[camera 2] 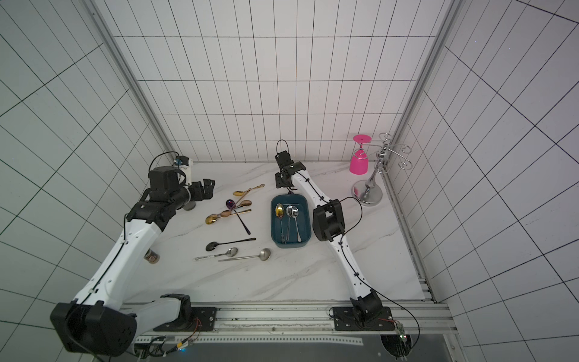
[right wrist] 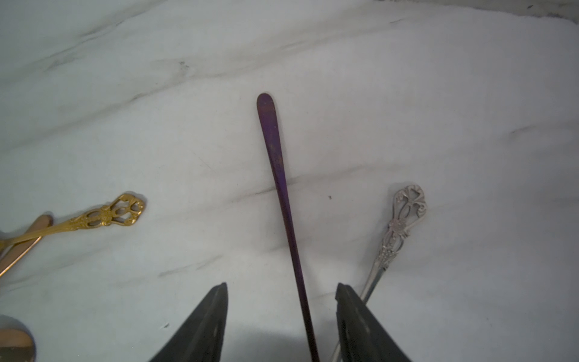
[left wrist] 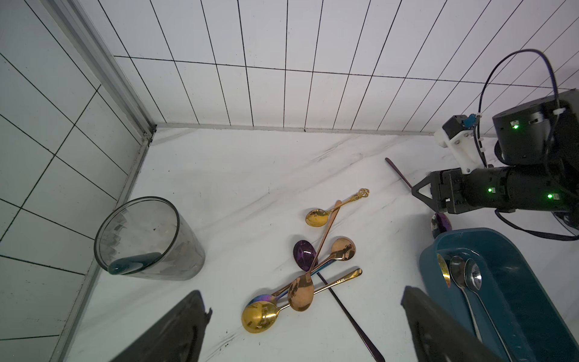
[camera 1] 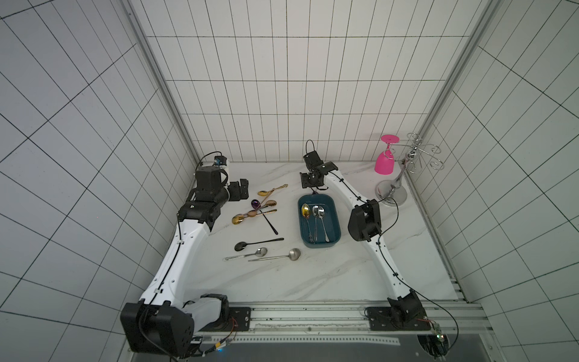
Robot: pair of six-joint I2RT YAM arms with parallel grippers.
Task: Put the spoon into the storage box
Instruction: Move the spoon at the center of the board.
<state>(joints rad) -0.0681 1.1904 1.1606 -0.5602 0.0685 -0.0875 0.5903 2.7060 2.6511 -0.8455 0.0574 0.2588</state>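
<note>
Step in hand: grasping the slim purple metal spoon (right wrist: 275,156), lying on the white marbled tabletop (camera 1: 313,282) just beyond the far end of the dark teal rectangular plastic storage box (camera 1: 319,244). Right gripper (right wrist: 282,285) straddles its handle, jaws apart, no contact seen (handle nearer one finger). Left gripper (left wrist: 304,294) hangs spread wide, empty. Next, by my judgement: pinch squarely, lift, clear the box rim.

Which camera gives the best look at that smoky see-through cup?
The left wrist view: the smoky cup shows whole and upright, with rim and sides clear. In the top views the left arm covers nearly all of it; only a sliver shows beneath. The right wrist view does not show it.
</note>
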